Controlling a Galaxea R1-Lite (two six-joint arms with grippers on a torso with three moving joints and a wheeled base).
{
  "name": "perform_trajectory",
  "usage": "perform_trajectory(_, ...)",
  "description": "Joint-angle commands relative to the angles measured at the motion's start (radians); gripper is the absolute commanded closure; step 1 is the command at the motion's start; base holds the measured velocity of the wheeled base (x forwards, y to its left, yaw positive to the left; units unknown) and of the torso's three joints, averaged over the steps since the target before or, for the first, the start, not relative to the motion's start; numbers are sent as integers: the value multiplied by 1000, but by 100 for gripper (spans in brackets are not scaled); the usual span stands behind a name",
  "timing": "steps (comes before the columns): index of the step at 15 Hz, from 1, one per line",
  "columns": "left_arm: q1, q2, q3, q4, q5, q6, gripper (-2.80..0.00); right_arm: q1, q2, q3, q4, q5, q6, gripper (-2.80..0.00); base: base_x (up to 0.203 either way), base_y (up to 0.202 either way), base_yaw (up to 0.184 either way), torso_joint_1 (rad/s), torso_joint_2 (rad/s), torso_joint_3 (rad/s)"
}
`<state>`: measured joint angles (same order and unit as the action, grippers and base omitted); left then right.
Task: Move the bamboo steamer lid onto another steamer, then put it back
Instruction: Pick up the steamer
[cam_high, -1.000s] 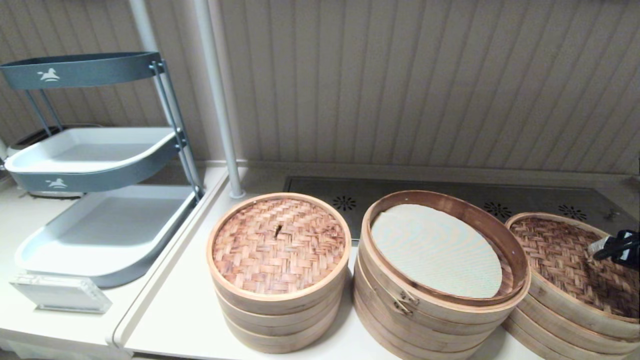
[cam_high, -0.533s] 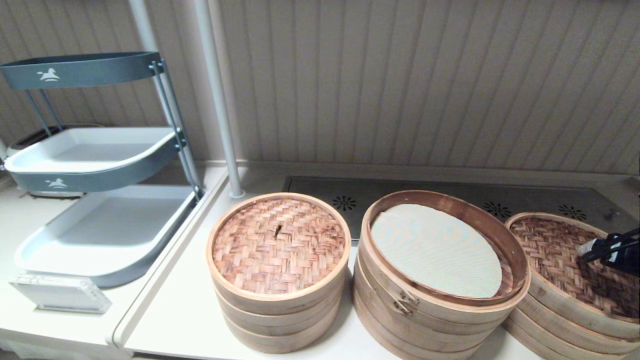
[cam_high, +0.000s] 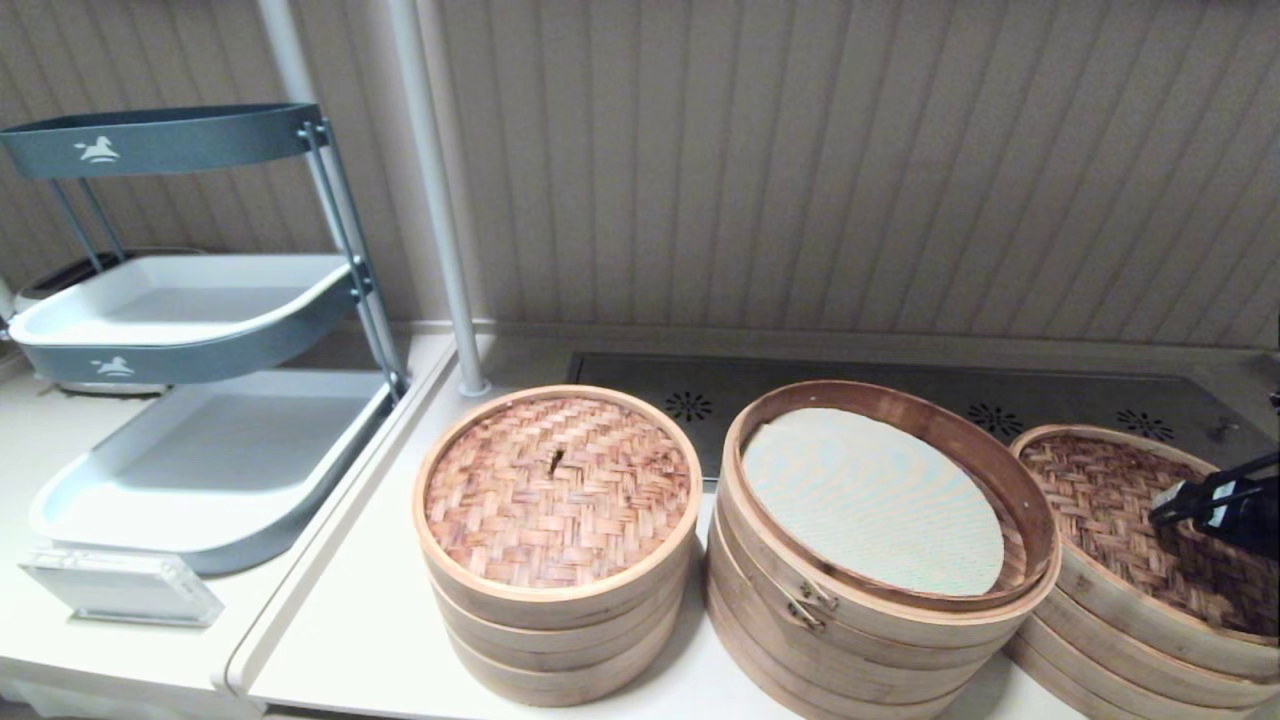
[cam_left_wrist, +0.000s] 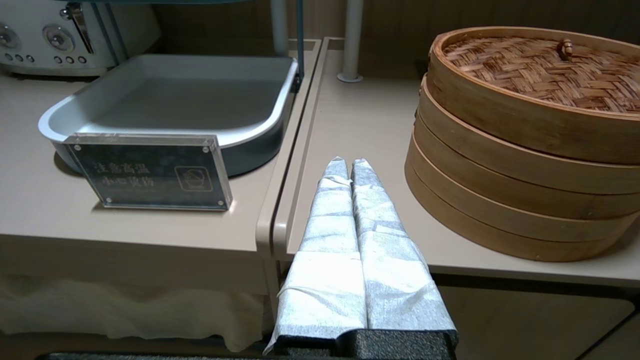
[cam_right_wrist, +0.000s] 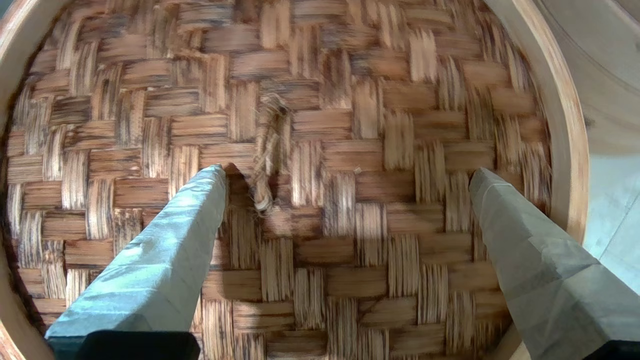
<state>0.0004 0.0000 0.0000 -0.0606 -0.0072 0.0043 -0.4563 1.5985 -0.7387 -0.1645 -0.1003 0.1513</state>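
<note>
The right claw (cam_right_wrist: 345, 172) hangs spread wide over the dark brown woven bamboo lid (cam_right_wrist: 310, 150), its knot just beside 1 fingertip, probably ready to grasp; the left claw (cam_left_wrist: 345, 162) rests closed, parked.

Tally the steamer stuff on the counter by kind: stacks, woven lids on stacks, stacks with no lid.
Steamer stacks: 3 (left, middle, right)
Woven lids: 2 (reddish-tan lid, dark brown lid)
Stacks with no lid: 1 (middle, pale liner showing)
Total: 3 stacks, 2 lids
</note>
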Motion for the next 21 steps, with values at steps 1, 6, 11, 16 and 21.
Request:
perform_trajectory(1, 0, -2, 25, -1, 1, 0, 0, 12, -8, 1, -1, -29, 37, -280, 0, 0, 0, 0, 0, 0)
perform_trajectory(6, 0, -2, 25, -1, 1, 0, 0, 46, -8, 2, -9, -91, 59, -280, 0, 0, 0, 0, 0, 0)
perform_trajectory(11, 0, -2, 25, 1, 1, 0, 0, 103, 2, 36, -112, -139, 60, -280, 0, 0, 0, 0, 0, 0)
perform_trajectory(16, 0, -2, 25, -1, 1, 0, 0, 110, 34, 26, -115, -140, 60, -280, 0, 0, 0, 0, 0, 0)
perform_trajectory(21, 0, -2, 25, -1, 0, 0, 0, 110, 54, 16, -121, -145, 62, -280, 0, 0, 0, 0, 0, 0)
